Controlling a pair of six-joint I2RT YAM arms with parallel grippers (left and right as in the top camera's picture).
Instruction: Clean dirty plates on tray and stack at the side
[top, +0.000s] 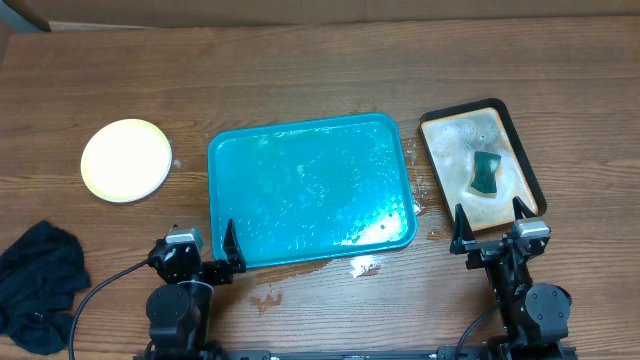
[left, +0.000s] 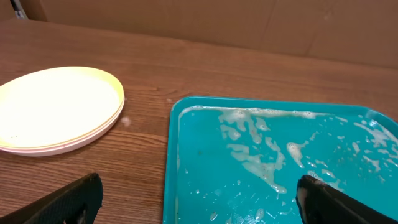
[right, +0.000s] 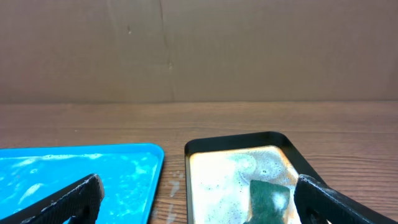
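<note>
Round pale plates (top: 125, 160) sit stacked left of the emptied, sudsy turquoise plastic tray (top: 310, 190), so the task looks finished; the left gripper (top: 203, 246) and right gripper (top: 490, 226) hold their jaws wide and empty.

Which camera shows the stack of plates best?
Left wrist: the plates sit close, their layered rims visible. Overhead shows them whole but small, one pale disc left of the tray. Right wrist misses them.

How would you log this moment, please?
plates: stacked left of tray | tray: sudsy, no plates | left fingers: open | right fingers: open
</note>
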